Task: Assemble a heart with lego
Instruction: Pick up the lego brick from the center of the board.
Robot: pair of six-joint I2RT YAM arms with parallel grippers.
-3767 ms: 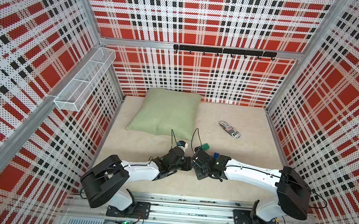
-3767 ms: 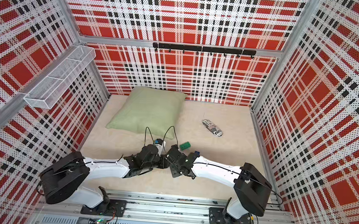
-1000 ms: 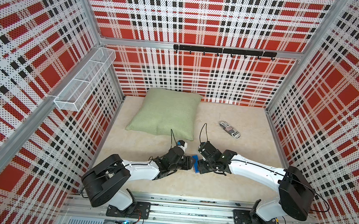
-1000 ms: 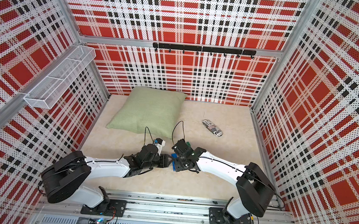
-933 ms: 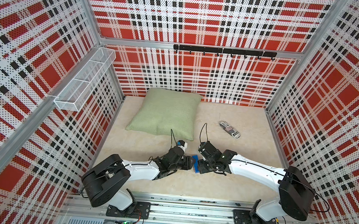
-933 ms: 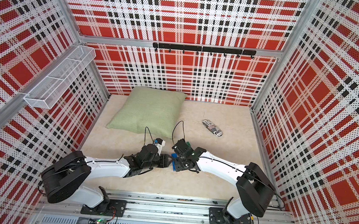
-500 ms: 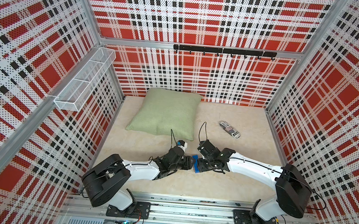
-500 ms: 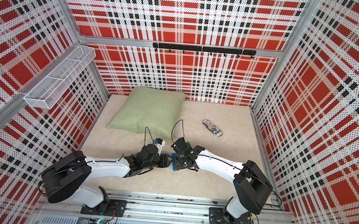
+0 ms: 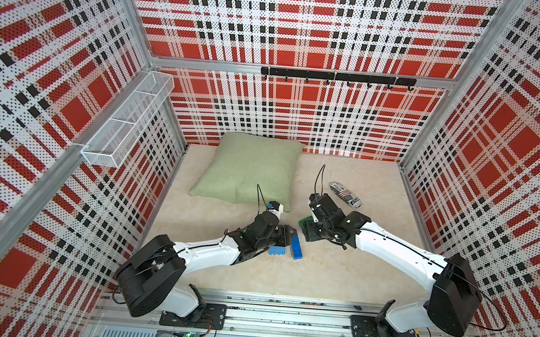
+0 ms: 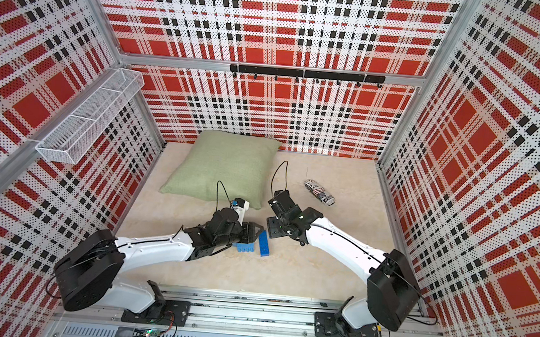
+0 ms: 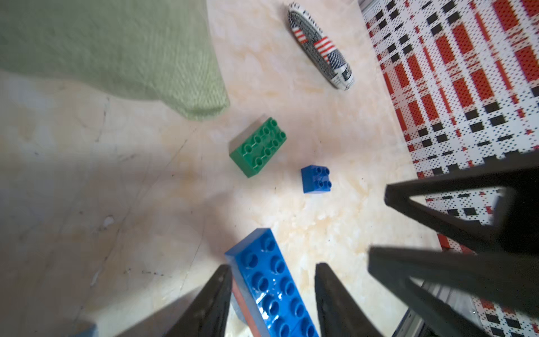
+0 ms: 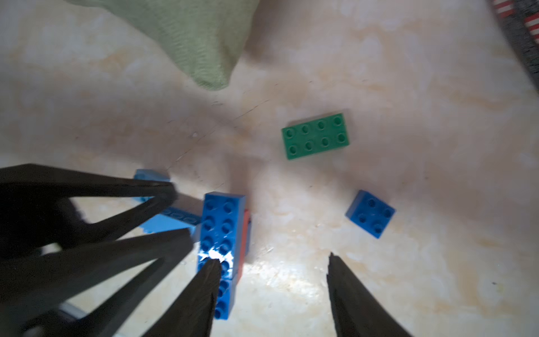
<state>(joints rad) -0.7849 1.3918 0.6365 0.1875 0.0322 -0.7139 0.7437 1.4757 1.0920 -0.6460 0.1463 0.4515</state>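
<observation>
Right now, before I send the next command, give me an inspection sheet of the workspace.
Surface: beige marbled tabletop, faint scuffs.
Job's things: long blue brick joined to a red brick, light blue brick beside it; green brick and small blue brick loose, apart.
Clutter: green pillow; flag-printed oblong object.
Grippers: left gripper part open above the bricks, holding nothing; right gripper open, holding nothing.
Cables: black wrist loops, clear of the bricks.
Surroundings: plaid walls, wire basket, hook rail.
</observation>
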